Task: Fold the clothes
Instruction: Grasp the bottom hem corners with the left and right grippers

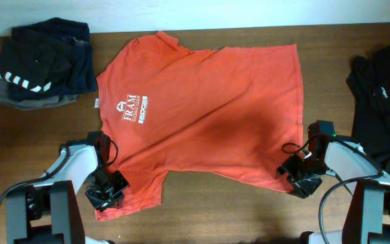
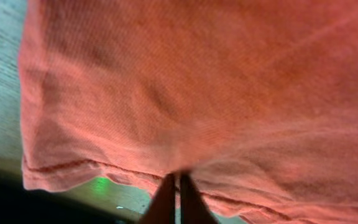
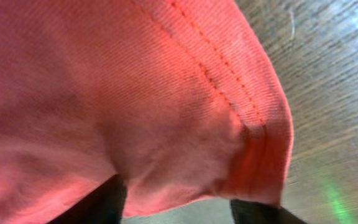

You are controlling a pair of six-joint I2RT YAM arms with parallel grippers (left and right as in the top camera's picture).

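Left tool (image 2: pixel 178 182) at T-shirt (image 1: pixel 208 115) hem

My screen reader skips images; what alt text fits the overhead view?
An orange-red T-shirt lies spread logo-up on a wooden table. The left jaws pinch its sleeve hem; the right jaws sit at a bottom-hem corner.

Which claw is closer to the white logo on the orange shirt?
Left. The left gripper pinches the T-shirt at its sleeve hem; the right gripper is at the far hem corner.

Grey-white links (image 1: pixel 73 163), black tools (image 1: pixel 107 192), black cables (image 1: pixel 5 198), perhaps green LED (image 1: pixel 331 135)
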